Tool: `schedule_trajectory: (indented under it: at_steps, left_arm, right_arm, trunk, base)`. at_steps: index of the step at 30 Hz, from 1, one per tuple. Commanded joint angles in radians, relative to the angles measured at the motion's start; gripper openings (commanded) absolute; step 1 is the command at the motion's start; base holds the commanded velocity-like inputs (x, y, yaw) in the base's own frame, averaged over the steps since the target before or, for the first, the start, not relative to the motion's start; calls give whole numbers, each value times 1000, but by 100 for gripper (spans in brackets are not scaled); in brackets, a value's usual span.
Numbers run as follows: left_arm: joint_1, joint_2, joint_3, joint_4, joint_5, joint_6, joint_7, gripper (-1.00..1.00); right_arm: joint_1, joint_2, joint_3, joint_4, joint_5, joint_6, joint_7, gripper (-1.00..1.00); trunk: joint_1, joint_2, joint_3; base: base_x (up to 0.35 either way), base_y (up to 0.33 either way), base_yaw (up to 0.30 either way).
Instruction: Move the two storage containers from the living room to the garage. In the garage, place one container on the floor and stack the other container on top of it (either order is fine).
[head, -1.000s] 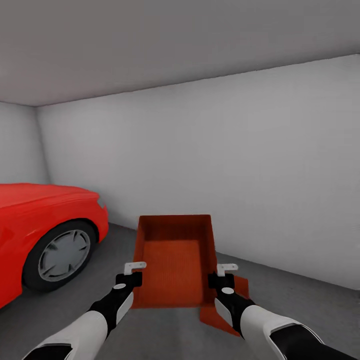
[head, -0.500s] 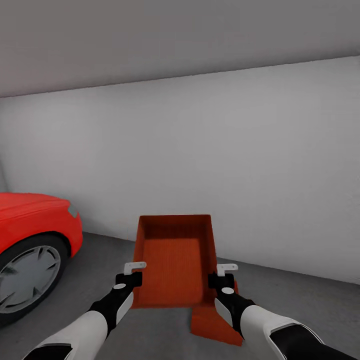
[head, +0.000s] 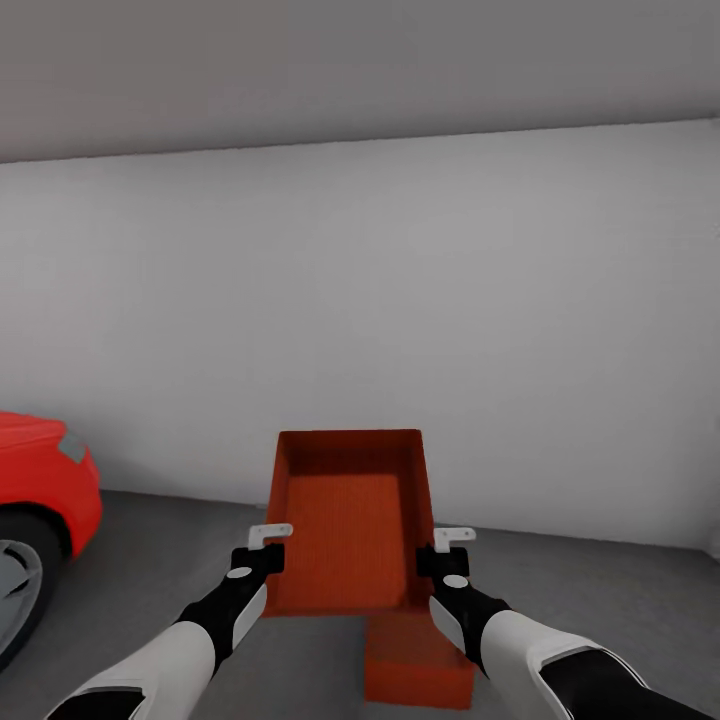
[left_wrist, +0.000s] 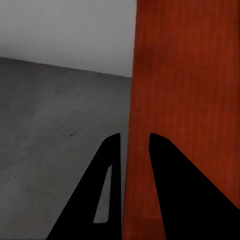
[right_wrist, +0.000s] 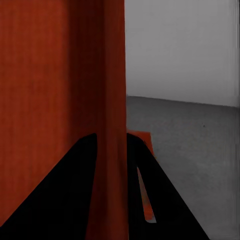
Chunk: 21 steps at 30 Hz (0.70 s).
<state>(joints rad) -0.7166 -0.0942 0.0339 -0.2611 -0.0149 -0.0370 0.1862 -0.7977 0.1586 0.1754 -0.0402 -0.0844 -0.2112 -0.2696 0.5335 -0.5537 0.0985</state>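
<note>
Container (head: 348, 530) walls pinched between left fingers (left_wrist: 112, 165), right fingers (right_wrist: 85, 165)

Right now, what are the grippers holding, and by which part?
The orange-red open-top plastic bin: left gripper clamps its left side wall, right gripper its right side wall.

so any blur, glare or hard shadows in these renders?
Head view: flat even light, no glare, held container sharp. Left wrist view: fingers pure black silhouettes, floor softly mottled. Right wrist view: container wall slightly smeared, right edge streaky.
</note>
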Motion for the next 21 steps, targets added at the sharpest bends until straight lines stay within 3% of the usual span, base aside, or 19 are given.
schedule_trajectory:
  at_steps: [1,15,21]
  left_arm:
    - [0,14,21,3,1,-3,7,-100]
    - [0,20,21,3,1,-4,7,-100]
    - [0,22,21,3,1,-4,7,-100]
  right_arm:
    - [-2,-7,-73,-3,2,-13,1,-100]
    - [-2,-7,-73,-3,2,-13,0,-100]
    - [-2,-8,-73,-3,3,-11,0,-100]
  trunk:
    - [1,0,0]
    - [1,0,0]
    - [1,0,0]
  base:
    - [313,136,-279]
    - [317,104,-275]
    - [321,33,-88]
